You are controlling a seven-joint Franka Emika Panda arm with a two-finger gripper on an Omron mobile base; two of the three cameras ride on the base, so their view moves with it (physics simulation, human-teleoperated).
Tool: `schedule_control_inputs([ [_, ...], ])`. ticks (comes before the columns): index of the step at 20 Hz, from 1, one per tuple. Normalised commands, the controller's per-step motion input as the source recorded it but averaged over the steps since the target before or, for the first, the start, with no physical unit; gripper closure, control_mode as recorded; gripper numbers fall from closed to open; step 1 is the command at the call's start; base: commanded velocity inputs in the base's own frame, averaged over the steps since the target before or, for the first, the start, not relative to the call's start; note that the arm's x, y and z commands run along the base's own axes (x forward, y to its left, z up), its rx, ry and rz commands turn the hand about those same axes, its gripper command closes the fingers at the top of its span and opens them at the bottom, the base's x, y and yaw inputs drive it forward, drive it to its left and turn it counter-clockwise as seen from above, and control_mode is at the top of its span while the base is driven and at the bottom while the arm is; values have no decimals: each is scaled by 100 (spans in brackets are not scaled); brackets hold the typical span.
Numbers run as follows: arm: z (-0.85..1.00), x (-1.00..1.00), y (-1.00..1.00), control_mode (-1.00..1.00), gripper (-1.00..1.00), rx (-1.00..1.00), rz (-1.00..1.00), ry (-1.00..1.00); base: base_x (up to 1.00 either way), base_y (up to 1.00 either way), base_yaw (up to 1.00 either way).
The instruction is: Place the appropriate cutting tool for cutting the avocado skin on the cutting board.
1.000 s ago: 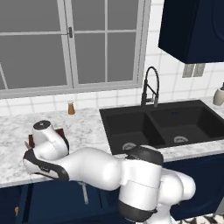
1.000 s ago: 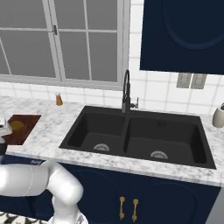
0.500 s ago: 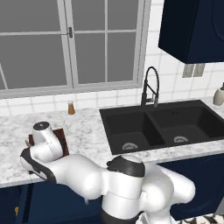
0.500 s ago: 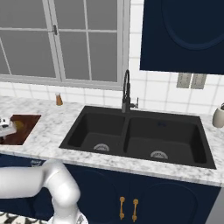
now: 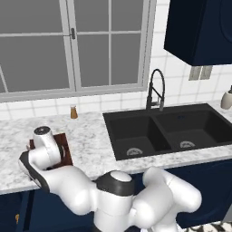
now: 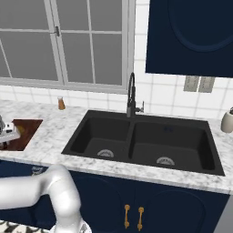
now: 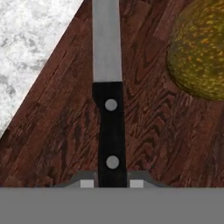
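Both fingertips of the hand (image 7: 112, 183) pinch the knife (image 7: 109, 109) handle above the cutting board (image 7: 65, 131); avocado (image 7: 199, 52) alongside.

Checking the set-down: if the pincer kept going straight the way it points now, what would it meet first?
Most likely the cutting board: the pincer looks along the knife straight at the wood. The avocado lies off to one side. Remaining depth is unclear.
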Motion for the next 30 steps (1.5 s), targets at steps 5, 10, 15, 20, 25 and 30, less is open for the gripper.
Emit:
schedule_control_inputs([
  [5, -30, 28, 18, -100, 100, 0, -4, 0, 0, 0, 0],
  [10, -17, 38, 0, -100, 100, 0, -4, 0, 0, 0, 0],
  [15, -20, 7, 0, -100, 100, 0, -6, 0, 0, 0, 0],
  [20, -27, -1, 0, -100, -100, 0, -11, -6, 0, 0, 0],
  [25, -20, 0, -13, -100, -100, 0, -10, -8, 0, 0, 0],
  [30, -2, 0, -15, -100, -100, 1, -6, -6, 0, 0, 0],
])
